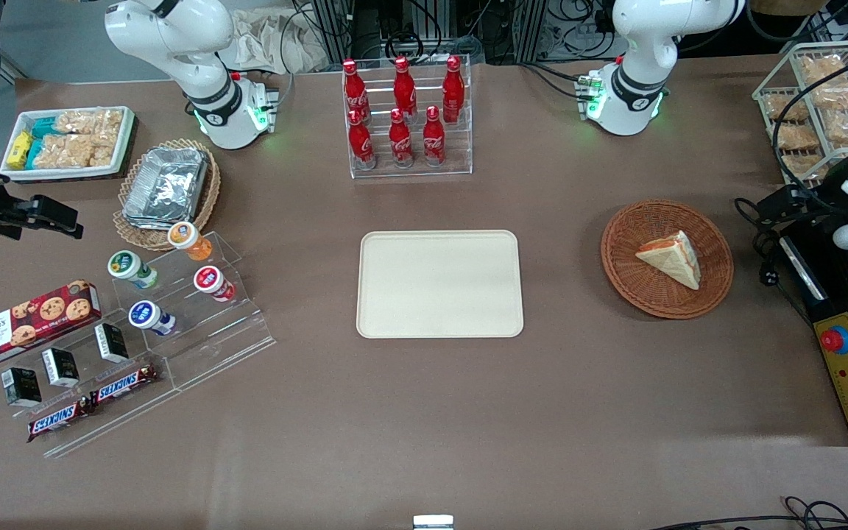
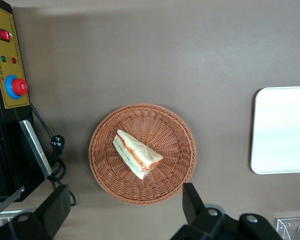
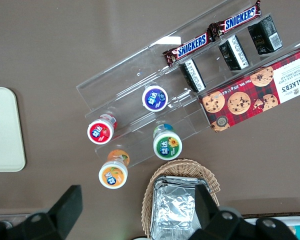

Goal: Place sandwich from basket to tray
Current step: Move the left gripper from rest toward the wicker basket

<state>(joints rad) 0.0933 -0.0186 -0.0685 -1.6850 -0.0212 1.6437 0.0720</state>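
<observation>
The gripper (image 2: 126, 212) hangs high above the basket (image 2: 142, 153), fingers (image 2: 193, 200) spread wide, holding nothing; the sandwich (image 2: 136, 153) lies inside; the tray (image 1: 439, 283) sits at the basket's nine o'clock in the front view.

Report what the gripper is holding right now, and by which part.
Nothing is held. The gripper hangs open above the basket, and the sandwich lies untouched in it.

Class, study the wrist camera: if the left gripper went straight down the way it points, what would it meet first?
Probably the sandwich in the basket; the open left gripper hangs above. Depth is unclear.
</observation>
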